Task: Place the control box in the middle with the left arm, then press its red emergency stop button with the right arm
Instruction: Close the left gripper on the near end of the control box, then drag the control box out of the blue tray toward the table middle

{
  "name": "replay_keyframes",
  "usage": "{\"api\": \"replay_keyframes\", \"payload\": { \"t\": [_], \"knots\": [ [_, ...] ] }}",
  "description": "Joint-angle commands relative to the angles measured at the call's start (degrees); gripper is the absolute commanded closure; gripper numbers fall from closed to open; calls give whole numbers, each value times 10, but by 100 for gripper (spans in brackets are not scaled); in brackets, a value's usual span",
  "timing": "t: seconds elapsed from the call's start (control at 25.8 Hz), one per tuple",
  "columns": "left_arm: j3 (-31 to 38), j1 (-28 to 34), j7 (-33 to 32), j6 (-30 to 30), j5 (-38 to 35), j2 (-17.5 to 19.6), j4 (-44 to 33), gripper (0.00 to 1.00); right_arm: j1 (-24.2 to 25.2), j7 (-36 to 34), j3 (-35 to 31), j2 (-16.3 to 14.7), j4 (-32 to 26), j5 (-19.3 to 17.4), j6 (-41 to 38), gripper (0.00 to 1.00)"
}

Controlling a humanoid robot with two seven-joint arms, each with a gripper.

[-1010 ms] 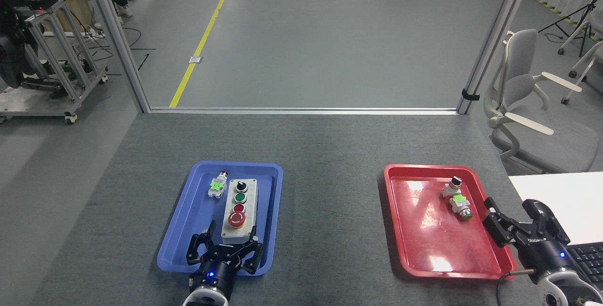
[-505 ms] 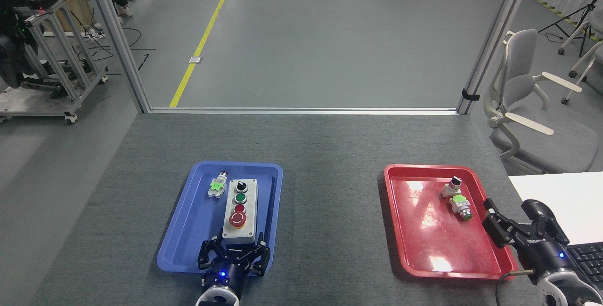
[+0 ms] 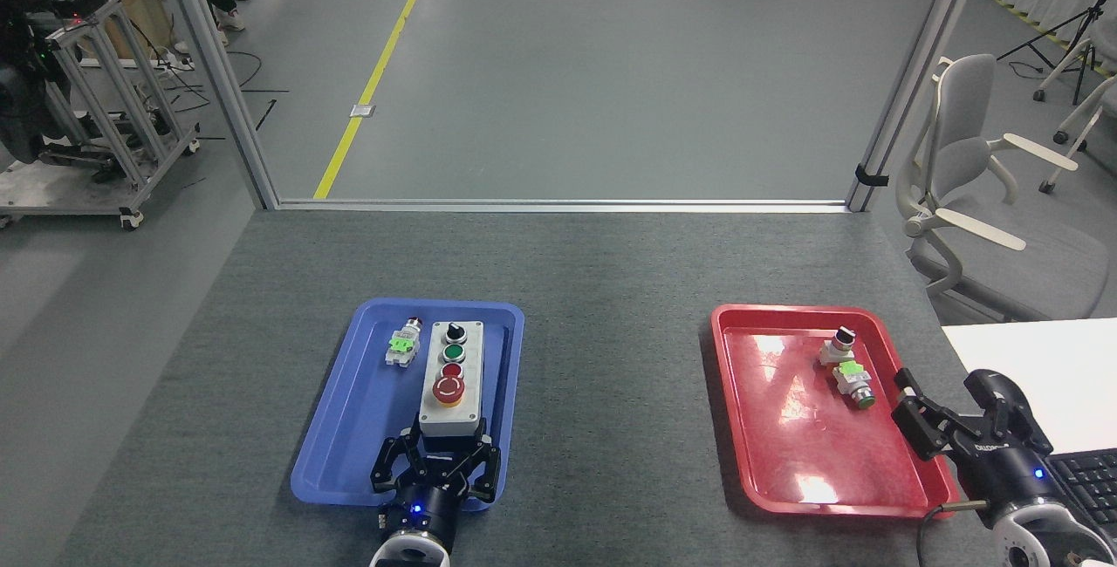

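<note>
Control box (image 3: 451,372) sits in blue tray (image 3: 349,427), a loose switch part (image 3: 402,343) beside it; my left pincer (image 3: 436,462) pinches its near end, my right pincer (image 3: 955,414) spread.

Two trays, blue (image 3: 349,427) and red (image 3: 742,427), are sitting alongside one control box (image 3: 452,375), three loose switch parts (image 3: 403,342) and two grippers (image 3: 436,462).

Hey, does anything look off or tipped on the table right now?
Yes: the control box in the blue tray looks tipped, its near end lifted and black base showing, at the left gripper. Nothing looks spilled or broken.
</note>
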Motion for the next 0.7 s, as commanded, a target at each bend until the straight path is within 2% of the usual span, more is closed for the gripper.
{"api": "replay_keyframes", "payload": {
  "t": [0.0, 0.08, 0.27, 0.43, 0.66],
  "knots": [
    [0, 7, 10, -1, 0, 0, -53, 80, -1, 0, 0, 0, 0, 0, 0, 0],
    [-6, 7, 0, -4, 1, -1, -82, 80, 0, 0, 0, 0, 0, 0, 0, 0],
    [-96, -10, -44, 7, 1, -19, -87, 80, 0, 0, 0, 0, 0, 0, 0, 0],
    [-183, -14, -45, 34, 9, -19, -88, 99, 0, 0, 1, 1, 0, 1, 0, 0],
    [-220, -15, -41, 36, 18, -19, -94, 100, 0, 0, -1, -1, 0, 0, 0, 0]
  ]
}}
